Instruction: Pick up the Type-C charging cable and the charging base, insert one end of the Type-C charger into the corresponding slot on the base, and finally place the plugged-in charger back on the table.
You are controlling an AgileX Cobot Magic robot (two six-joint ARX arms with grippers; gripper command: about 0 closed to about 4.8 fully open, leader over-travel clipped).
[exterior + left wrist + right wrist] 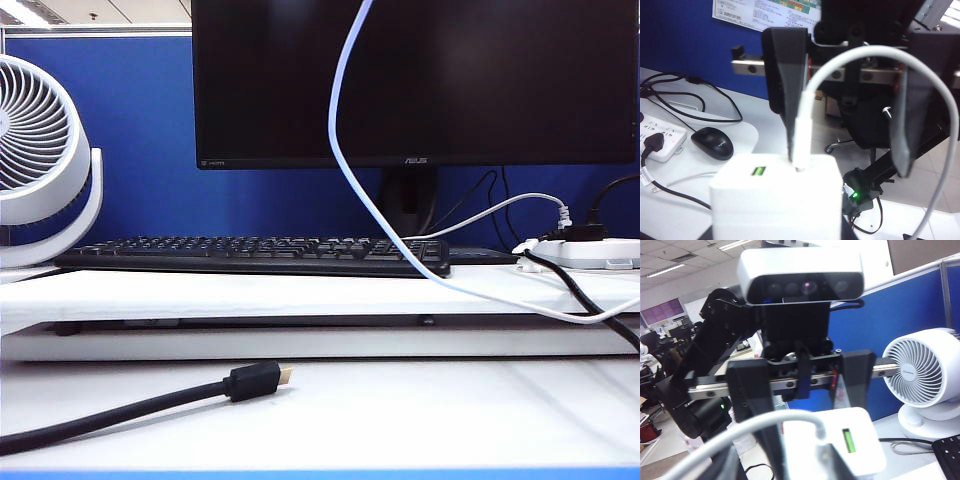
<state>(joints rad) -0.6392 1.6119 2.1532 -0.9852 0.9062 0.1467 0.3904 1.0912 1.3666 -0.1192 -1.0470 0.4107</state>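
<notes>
The white charging base [775, 200] fills the near part of the left wrist view, green port [758, 171] facing up. My left gripper [807, 435] is shut on it, one black finger on each side, as the right wrist view shows. The Type-C charging cable [920, 80] loops over and its white plug [802, 130] stands in the slot [800, 167]. My right gripper [846, 165] is open, one finger beside the plug, the other well apart. In the exterior view the cable [345, 170] hangs from above onto the table [400, 410]; neither gripper shows there.
A thick black cable with a gold-tipped plug [255, 381] lies on the front of the table. On the raised shelf board [250, 295] stand a keyboard [250, 250], a monitor [420, 80], a fan [40, 150] and a power strip [590, 252]. A black mouse [713, 142] lies nearby.
</notes>
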